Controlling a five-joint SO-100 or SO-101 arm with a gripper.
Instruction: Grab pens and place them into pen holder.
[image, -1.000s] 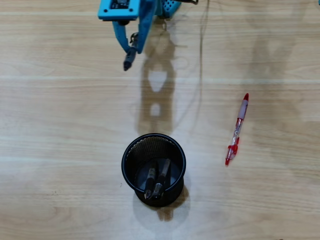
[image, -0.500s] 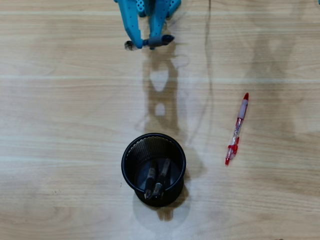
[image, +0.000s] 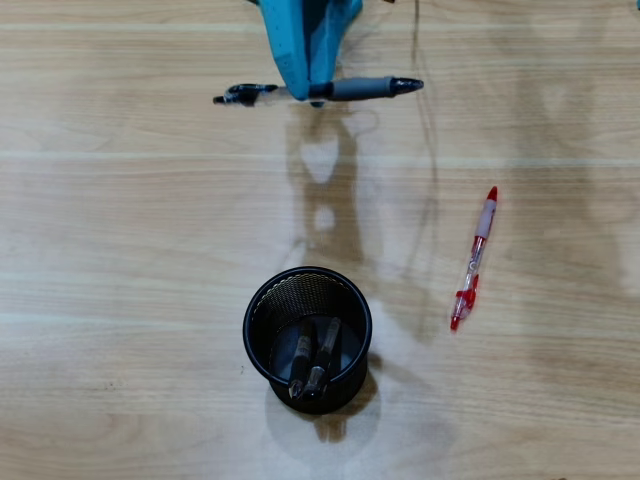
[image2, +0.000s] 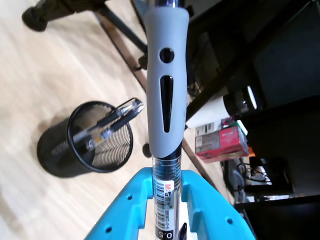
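Note:
My blue gripper (image: 312, 88) at the top of the overhead view is shut on a black pen with a grey grip (image: 362, 88), held level above the table. In the wrist view the same pen (image2: 166, 90) runs up between the blue jaws of my gripper (image2: 165, 185). A black mesh pen holder (image: 307, 338) stands near the front middle with two dark pens (image: 313, 360) inside; it shows at the left of the wrist view (image2: 87, 140). A red and clear pen (image: 474, 258) lies on the table at the right.
The wooden table (image: 120, 250) is bare around the holder. In the wrist view a tripod's legs (image2: 55, 12), dark furniture and a red box (image2: 222, 142) stand beyond the table's edge.

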